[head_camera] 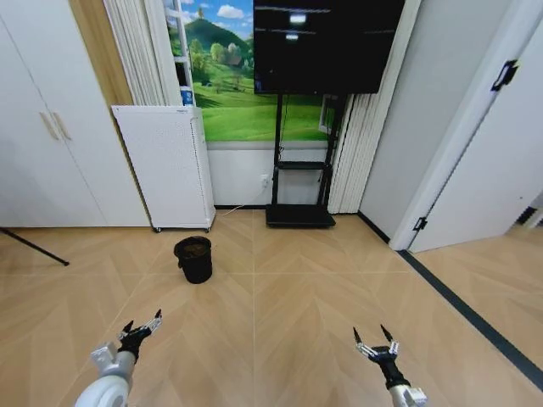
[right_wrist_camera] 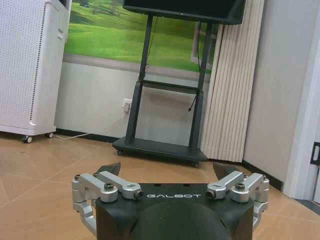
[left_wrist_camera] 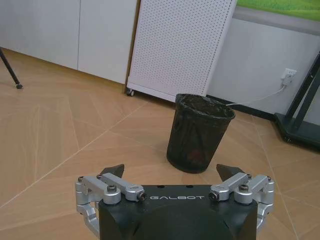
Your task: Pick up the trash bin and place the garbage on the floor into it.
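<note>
Fingers [left_wrist_camera: 112,172] spread wide, trash bin [left_wrist_camera: 199,132] contents lost in shadow.

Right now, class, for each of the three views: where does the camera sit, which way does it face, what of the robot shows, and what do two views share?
Head view: high on the robot, facing forward and down over the floor; left gripper and right gripper show, both open.
Left wrist view: behind the open left gripper, facing the trash bin.
Right wrist view: behind the open right gripper, facing the TV stand.
Shared: head and left wrist views both show the trash bin and the white perforated unit.
</note>
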Motion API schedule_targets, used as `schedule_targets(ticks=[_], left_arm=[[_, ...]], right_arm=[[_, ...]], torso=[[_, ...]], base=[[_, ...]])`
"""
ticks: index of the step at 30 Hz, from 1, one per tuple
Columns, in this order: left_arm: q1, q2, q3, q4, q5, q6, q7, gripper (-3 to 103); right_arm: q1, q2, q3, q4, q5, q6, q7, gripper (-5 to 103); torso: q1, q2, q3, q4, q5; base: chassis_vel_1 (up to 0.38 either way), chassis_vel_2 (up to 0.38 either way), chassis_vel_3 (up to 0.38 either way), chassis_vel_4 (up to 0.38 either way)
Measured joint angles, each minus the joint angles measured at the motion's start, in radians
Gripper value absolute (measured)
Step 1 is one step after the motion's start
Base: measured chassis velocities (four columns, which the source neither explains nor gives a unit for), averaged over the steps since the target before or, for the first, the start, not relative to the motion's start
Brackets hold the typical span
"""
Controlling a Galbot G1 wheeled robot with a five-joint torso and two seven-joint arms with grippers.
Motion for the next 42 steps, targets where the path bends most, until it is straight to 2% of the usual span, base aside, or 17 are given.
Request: schedule_targets(ticks=[14, 28, 35, 42], left_arm=[[0.001, -0.02, 0.004, 0.014, 0.013, 0.0, 0.002, 100], [-0.002, -0.031, 0.011, 0.024, 0.033, -0.001, 0.012, 100], [-0.004, -0.015, 0.013, 0.013, 0.074, 0.052, -0.006, 100], [-0.017, -0.009, 0.017, 0.011, 0.085, 0.057, -0.006, 100]], right_arm=[[0.006, 0.013, -0.014, -0.014, -0.014, 0.0, 0.001, 100], [0.013, 0.016, -0.012, -0.041, -0.081, 0.0, 0.023, 100], [0.019, 0.016, -0.023, -0.055, -0.112, 0.0, 0.072, 100], [0.028, 0.007, -0.029, -0.052, -0.104, 0.0, 0.093, 100]], torso=[[0.0, 0.0, 0.0, 0.0, 0.0003], [0.0, 0.0, 0.0, 0.0001, 0.0002], [0.0, 0.0, 0.0, -0.0001, 0.0003], [0.0, 0.0, 0.0, 0.0, 0.0003]], base=[[0.263, -0.261, -0.247, 0.259], [0.0, 0.007, 0.001, -0.001], [0.0, 0.0, 0.0, 0.0], [0.0, 0.0, 0.0, 0.0]])
